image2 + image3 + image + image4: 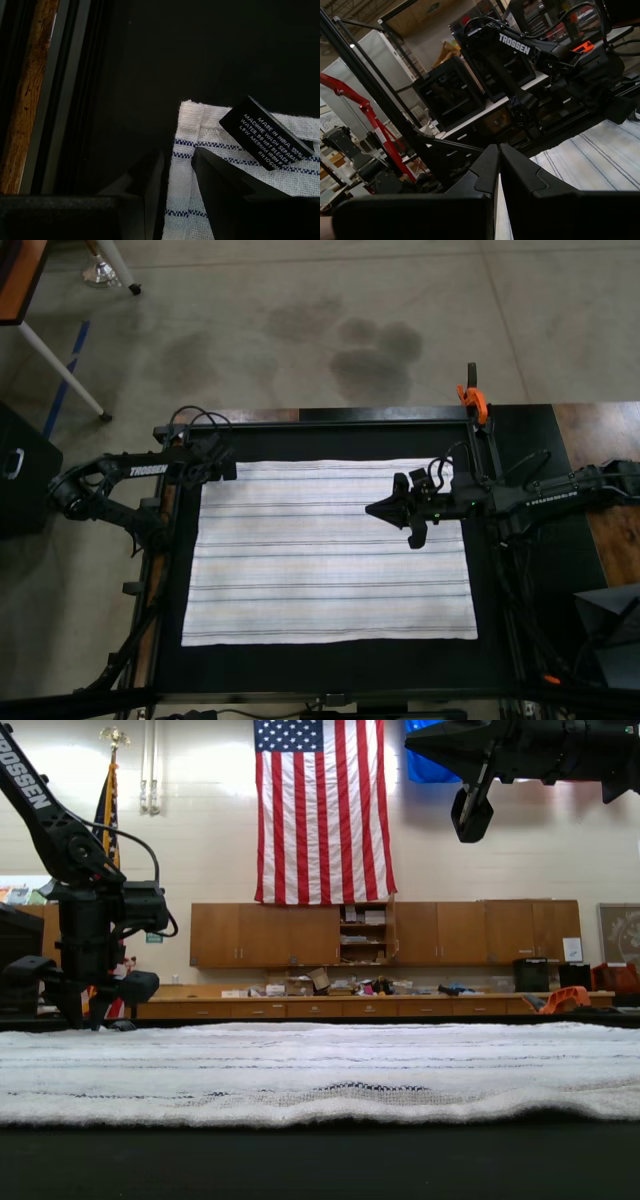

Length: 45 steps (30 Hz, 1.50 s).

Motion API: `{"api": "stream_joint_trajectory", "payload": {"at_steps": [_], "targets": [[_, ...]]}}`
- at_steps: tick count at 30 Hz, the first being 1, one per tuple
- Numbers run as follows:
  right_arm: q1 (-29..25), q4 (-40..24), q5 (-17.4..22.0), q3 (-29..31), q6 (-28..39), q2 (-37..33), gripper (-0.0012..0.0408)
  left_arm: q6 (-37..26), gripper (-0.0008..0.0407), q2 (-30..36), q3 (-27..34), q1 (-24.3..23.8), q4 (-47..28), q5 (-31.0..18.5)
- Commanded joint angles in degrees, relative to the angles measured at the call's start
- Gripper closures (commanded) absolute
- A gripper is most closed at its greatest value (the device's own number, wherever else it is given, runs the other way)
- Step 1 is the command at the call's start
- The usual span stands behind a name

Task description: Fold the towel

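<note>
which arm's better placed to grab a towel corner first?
Left. The left gripper is down at the towel corner by the care label, fingers straddling the edge. The right gripper hangs high above the cloth, shut.

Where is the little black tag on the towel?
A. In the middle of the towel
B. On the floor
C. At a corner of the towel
C: in the left wrist view the black tag sits at the corner of the towel, beside the left end effector.

One towel (330, 550), two arms, one clamp (473, 400).
</note>
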Motion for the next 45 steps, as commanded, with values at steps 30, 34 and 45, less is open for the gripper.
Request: {"api": "stream_joint_trajectory", "payload": {"at_steps": [30, 34, 45], "targets": [[0.02, 0.09, 0.04, 0.0, 1.9, 0.02, 0.0395, -0.57, 0.0399, -10.16, 5.2, -5.66, -3.06, 3.39], [0.02, 0.11, 0.07, 0.0, 2.6, 0.02, 0.0395, -1.14, 0.0399, -11.34, 6.86, -9.29, -3.13, 3.72], [0.13, 0.15, 0.04, 0.0, 4.09, 0.02, 0.0395, -7.15, 0.0399, -9.81, 10.93, -24.74, 1.29, 4.2]]}}
